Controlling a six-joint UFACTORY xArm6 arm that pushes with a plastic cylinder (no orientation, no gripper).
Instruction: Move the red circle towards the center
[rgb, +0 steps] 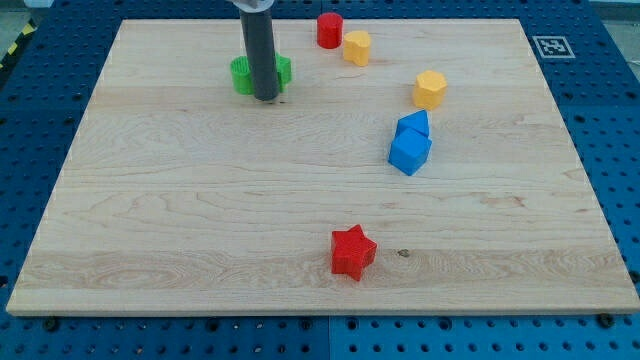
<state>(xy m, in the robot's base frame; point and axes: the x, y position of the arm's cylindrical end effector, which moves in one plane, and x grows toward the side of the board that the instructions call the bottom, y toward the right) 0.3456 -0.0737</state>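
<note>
The dark rod (259, 45) is cut off by the view's top edge. It stands in front of the green blocks (243, 75), hiding their middle, so their shapes and number cannot be told. The smaller blue block (414, 124) is partly covered by the blue cube (408, 152); its shape is unclear.

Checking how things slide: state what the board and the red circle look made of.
Board: looks like pale wood, visible grain lines, smooth matte finish. Red circle: probably plastic, uniform saturated colour, slight sheen; could be painted.
</note>
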